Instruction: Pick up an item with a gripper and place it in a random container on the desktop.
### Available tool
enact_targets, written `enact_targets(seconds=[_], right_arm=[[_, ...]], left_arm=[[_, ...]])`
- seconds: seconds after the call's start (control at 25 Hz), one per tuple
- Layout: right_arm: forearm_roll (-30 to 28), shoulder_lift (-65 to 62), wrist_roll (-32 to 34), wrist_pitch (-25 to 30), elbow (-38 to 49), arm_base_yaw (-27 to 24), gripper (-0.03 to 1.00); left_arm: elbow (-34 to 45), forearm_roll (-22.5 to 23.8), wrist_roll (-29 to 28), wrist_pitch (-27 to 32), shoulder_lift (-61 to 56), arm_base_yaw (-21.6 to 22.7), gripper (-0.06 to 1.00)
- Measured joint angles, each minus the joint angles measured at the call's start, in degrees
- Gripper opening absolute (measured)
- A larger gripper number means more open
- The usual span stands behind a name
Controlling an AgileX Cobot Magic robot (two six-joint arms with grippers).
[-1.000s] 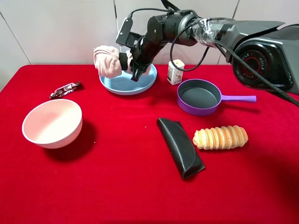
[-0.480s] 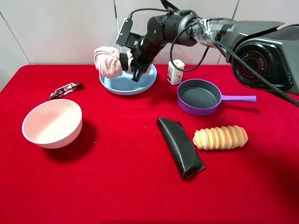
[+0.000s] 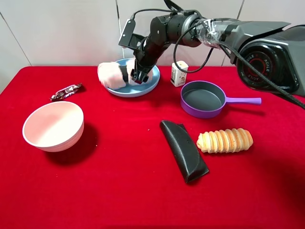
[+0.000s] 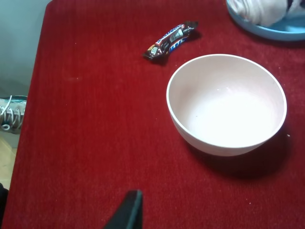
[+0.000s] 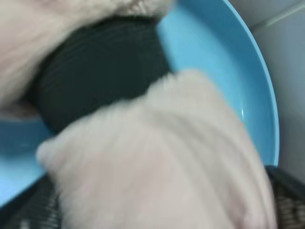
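Observation:
The pale pink towel (image 3: pixel 112 75) with its dark band lies on the left part of the light blue plate (image 3: pixel 143 88) at the back of the red desktop (image 3: pixel 119 181). My right gripper (image 3: pixel 138 76) hangs just over the right end of the towel, jaws spread. In the right wrist view the blurred towel (image 5: pixel 157 157) and band fill the picture over the plate (image 5: pixel 224 62), with dark fingers (image 5: pixel 286 200) at the corners. The left wrist view shows one dark finger (image 4: pixel 129 212) above bare cloth, and the towel (image 4: pixel 262 9) on the plate (image 4: pixel 281 33) far off.
A pale pink bowl (image 3: pixel 53 125) stands front left, a candy bar (image 3: pixel 66 91) behind it. A small carton (image 3: pixel 179 73) and a purple pan (image 3: pixel 203 98) sit right of the plate. A black pouch (image 3: pixel 183 150) and a bread roll (image 3: pixel 225 140) lie centre right.
The towel has dropped from the raised right gripper onto the plate's left part. The gripper has stayed above the plate with its jaws now apart.

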Motion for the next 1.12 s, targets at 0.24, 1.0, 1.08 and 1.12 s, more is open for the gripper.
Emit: enact_targets(seconds=[0.24,1.0,1.08,1.12], right_arm=[[-0.55,-0.33,3.21,0.56,-0.04,0.0,0.69],[-1.95,-9.59,22.01,19.56,-0.06,2.01,0.69],[-1.95,-11.57,25.23,22.57,-0.06,2.37,0.69],[-1.95,-12.31,27.26,24.6,-0.06,2.54,0.69]], left_arm=[[0.0,0.0,0.0,0.0,0.0,0.0,0.99],[0.0,0.0,0.0,0.0,0.0,0.0,0.99],[0.0,0.0,0.0,0.0,0.0,0.0,0.99],[0.0,0.0,0.0,0.0,0.0,0.0,0.99]])
